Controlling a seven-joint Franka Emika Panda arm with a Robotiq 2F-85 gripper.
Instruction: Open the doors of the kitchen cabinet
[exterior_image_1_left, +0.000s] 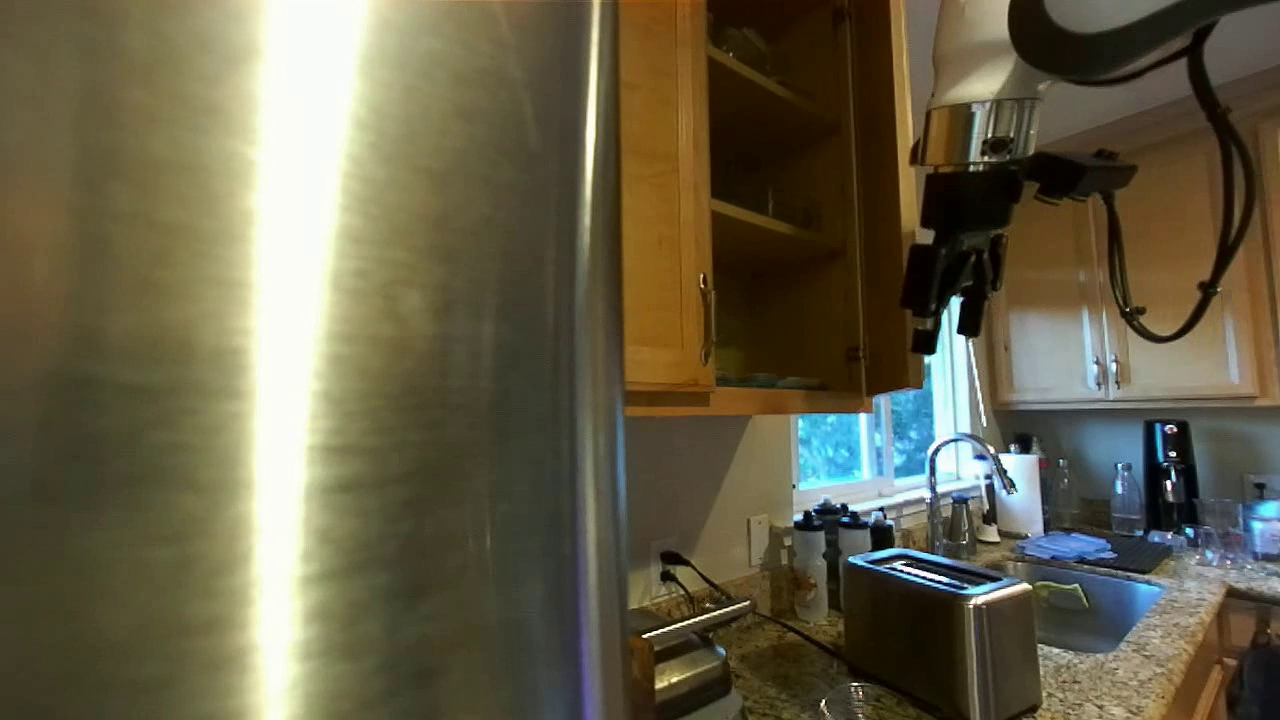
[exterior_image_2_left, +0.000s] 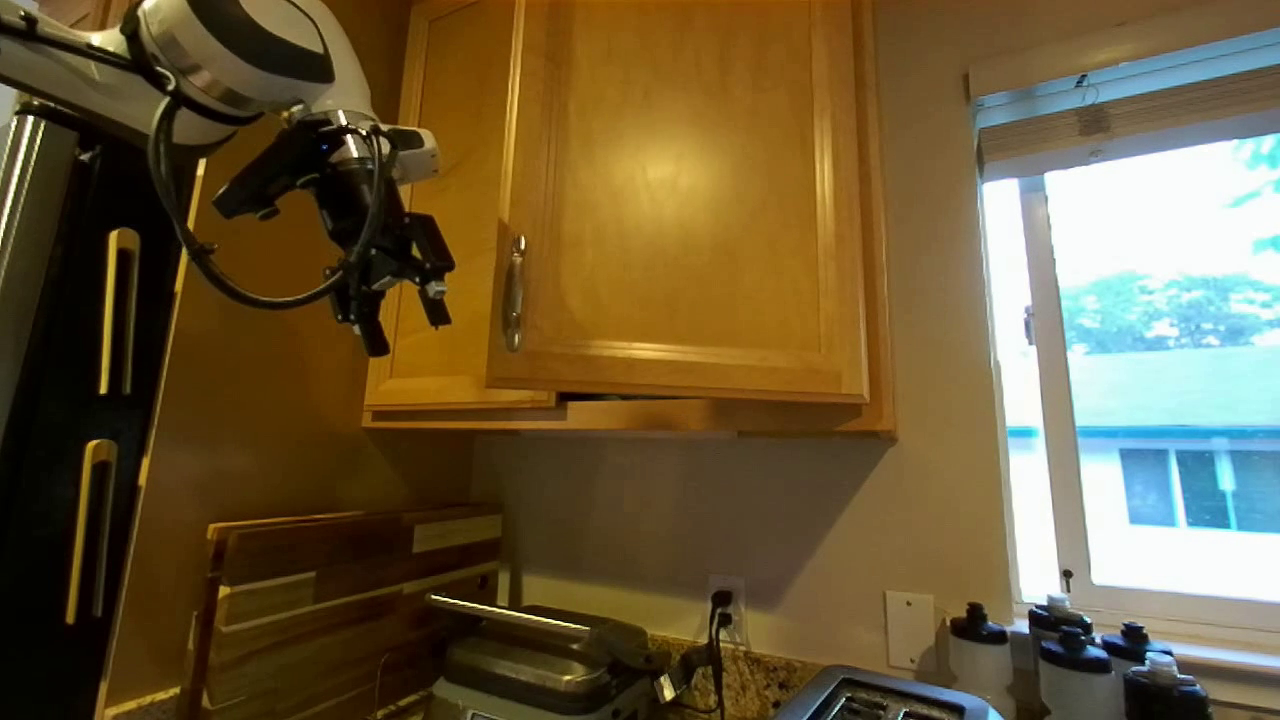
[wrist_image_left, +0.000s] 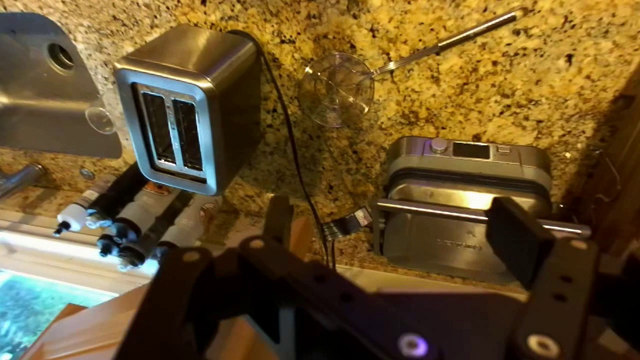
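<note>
The kitchen cabinet (exterior_image_1_left: 785, 400) hangs on the wall in both exterior views (exterior_image_2_left: 640, 415). Its right door (exterior_image_1_left: 885, 200) stands swung open in an exterior view, with dark shelves showing inside. That door also shows with its metal bar handle in an exterior view (exterior_image_2_left: 690, 200). The left door (exterior_image_1_left: 660, 200) (exterior_image_2_left: 455, 200) is shut; it also shows partly behind my arm. My gripper (exterior_image_1_left: 947, 335) points down in front of the cabinet, its fingers apart and nothing between them. It shows left of the open door's handle in an exterior view (exterior_image_2_left: 407, 332). The wrist view shows the spread fingers (wrist_image_left: 392, 212).
A brushed-steel fridge panel (exterior_image_1_left: 450, 350) fills much of an exterior view. Below are a toaster (wrist_image_left: 170, 115), a steel grill press (wrist_image_left: 450, 240), a wire strainer (wrist_image_left: 337, 90), a sink (wrist_image_left: 45, 115) and several bottles (exterior_image_2_left: 1075, 660). Cutting boards (exterior_image_2_left: 340, 610) lean against the side wall.
</note>
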